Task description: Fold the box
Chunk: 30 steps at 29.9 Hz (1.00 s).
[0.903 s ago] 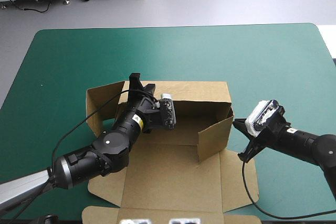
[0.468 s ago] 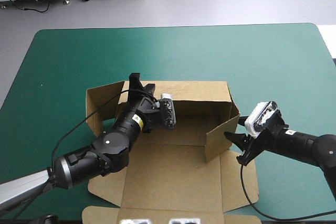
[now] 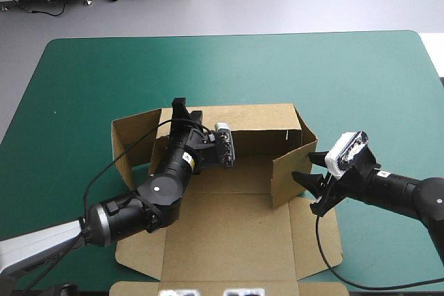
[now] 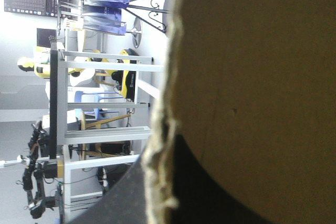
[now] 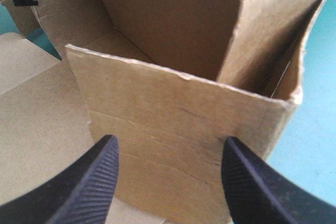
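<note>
Box: the brown box (image 3: 229,233) lies on my table (image 3: 104,67) with its teal-green cover, at the middle and toward the near edge, part raised and open at the top.
Near panels: the widest part (image 3: 232,254), flat on the cover, reaching from the box floor to the near edge, with flaps spread at both sides.
Far wall: the far wall (image 3: 257,119) stands upright along the back of the floor.
Left flap: the left flap (image 3: 132,140) leans outward from the far wall's left end, not tucked in.
Right wall: the right wall (image 3: 290,171) stands up and meets the far wall at the right corner; in my right wrist view it fills the space ahead of me (image 5: 178,119).
Left gripper: my left gripper (image 3: 182,107) sits at the top edge of the far wall, near its left end, my arm lying across the floor of the box.
Left fingers: clenched on the box; my left wrist view shows the frayed board edge (image 4: 157,171) running between my black fingers (image 4: 126,198), with board covering most of what I see.
Right gripper: my right gripper (image 3: 309,171) is just outside the right wall, pointing at its outer face.
Right fingers: spread wide and holding nothing (image 5: 94,182); the tips are close against the wall, but I cannot tell whether they touch it.
</note>
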Available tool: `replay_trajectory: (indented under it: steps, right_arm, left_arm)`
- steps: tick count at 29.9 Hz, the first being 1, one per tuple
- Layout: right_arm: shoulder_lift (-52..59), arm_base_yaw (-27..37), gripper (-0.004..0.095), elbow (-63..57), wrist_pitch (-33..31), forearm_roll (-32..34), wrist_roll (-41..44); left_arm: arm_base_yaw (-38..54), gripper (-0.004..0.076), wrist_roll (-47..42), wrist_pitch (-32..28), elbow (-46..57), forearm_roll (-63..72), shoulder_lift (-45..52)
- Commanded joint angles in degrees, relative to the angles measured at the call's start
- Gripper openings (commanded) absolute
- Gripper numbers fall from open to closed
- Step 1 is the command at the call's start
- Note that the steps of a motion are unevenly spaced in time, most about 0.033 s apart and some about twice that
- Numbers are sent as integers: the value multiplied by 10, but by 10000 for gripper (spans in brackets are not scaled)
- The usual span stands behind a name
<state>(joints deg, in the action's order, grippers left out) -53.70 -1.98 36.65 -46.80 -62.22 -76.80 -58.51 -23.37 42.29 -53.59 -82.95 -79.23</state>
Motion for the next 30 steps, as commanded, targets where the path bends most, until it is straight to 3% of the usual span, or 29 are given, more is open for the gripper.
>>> replay_trajectory:
  steps: [1,11,20,26,30]
  right_arm:
    - [7,-1,551,14,23,-39,-7]
    - [-20,-1,554,14,65,-26,-35]
    - [-49,-1,553,19,50,-115,-91]
    - [-51,-1,551,19,45,-120,-89]
    - [-52,-1,551,19,78,-127,-96]
  left_arm:
    - [-26,0,-50,30,-16,-88,-3]
    - [-39,1,-76,33,-22,-97,-23]
    - [-40,1,-76,23,-22,-93,-23]
    - [-40,1,-76,8,-22,-93,-23]
    - [-40,1,-76,2,-22,-93,-23]
